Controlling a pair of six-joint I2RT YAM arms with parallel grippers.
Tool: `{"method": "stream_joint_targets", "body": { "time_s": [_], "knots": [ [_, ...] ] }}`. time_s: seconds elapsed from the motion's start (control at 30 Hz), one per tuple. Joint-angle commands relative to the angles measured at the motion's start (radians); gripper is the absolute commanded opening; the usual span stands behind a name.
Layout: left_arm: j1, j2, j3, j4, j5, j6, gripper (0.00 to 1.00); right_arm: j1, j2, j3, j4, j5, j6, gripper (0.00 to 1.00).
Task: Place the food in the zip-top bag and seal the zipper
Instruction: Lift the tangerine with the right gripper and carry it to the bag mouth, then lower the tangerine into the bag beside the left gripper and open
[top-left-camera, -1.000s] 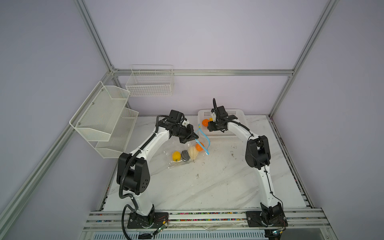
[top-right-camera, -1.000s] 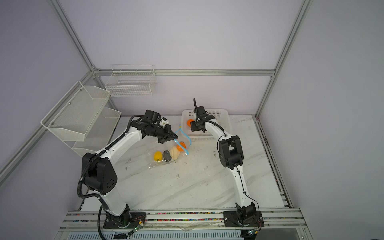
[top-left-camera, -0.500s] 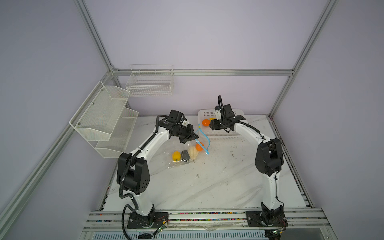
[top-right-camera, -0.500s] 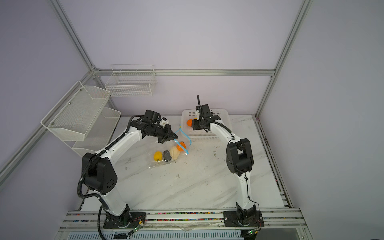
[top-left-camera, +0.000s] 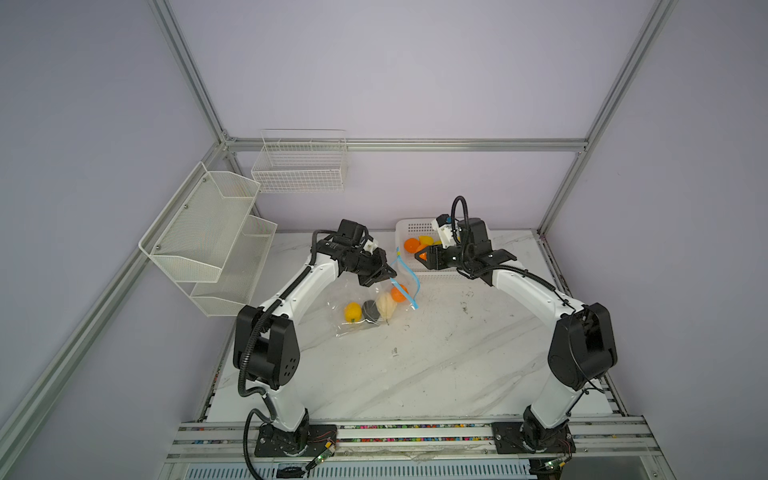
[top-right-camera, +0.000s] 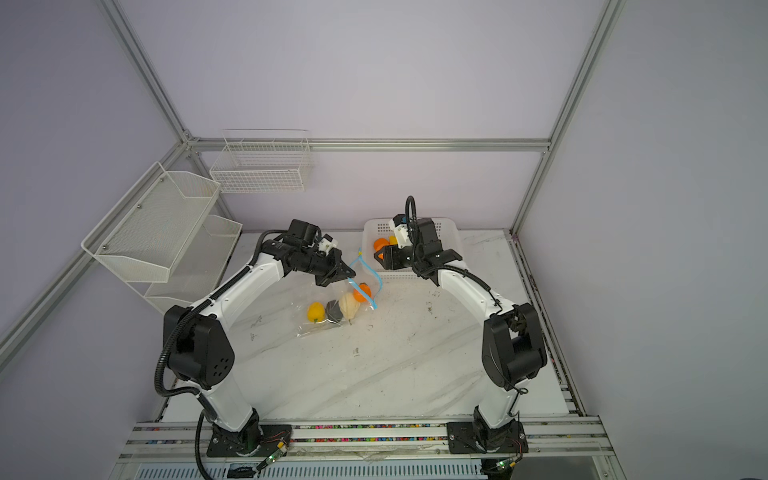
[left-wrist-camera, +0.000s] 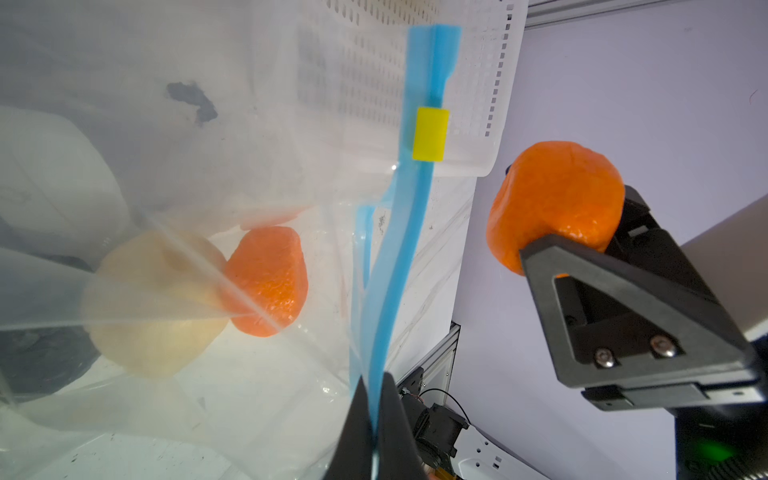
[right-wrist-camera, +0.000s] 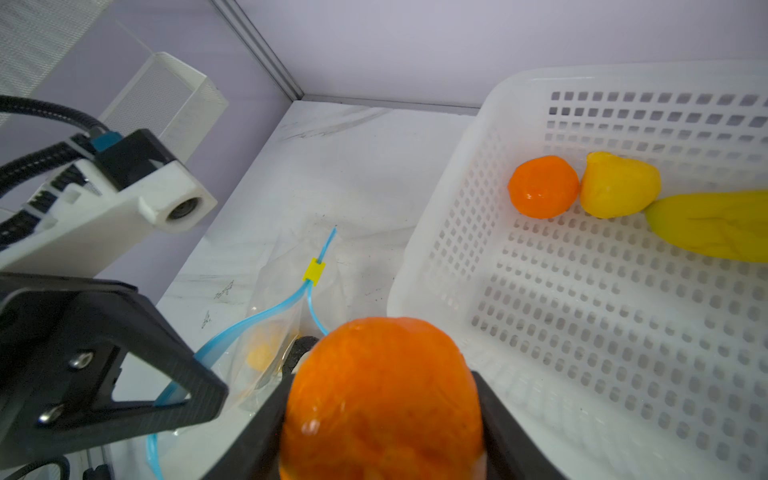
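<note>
Both top views: high at the front, looking down and back over the whole bench (top-left-camera: 415, 374) and both arms, with near-identical framing. Left wrist cam: very close, past left hand (left-wrist-camera: 374, 403) along the zipper (left-wrist-camera: 415, 216). Right wrist cam: close, past right hand (right-wrist-camera: 379, 432) toward basket (right-wrist-camera: 457, 199). Wrist views share zipper and basket.

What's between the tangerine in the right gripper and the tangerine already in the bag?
The zipper, pinched by the left gripper; the left wrist view shows it.
</note>
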Motion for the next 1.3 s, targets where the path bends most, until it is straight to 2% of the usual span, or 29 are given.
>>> {"method": "stream_joint_targets", "body": {
  "time_s": [0.0,0.27,1.27],
  "knots": [
    [0.006,-0.022,0.002,0.006,0.016,0.015,0.00,0.035,-0.014,-0.027,0.062,-0.062,0.009,0.54],
    [0.005,-0.034,0.002,0.004,0.010,0.014,0.00,0.084,0.044,-0.014,0.065,-0.078,0.007,0.53],
    [0.005,-0.056,0.002,0.001,0.017,0.011,0.00,0.136,0.162,0.014,0.124,-0.133,0.038,0.53]
  ]
}}
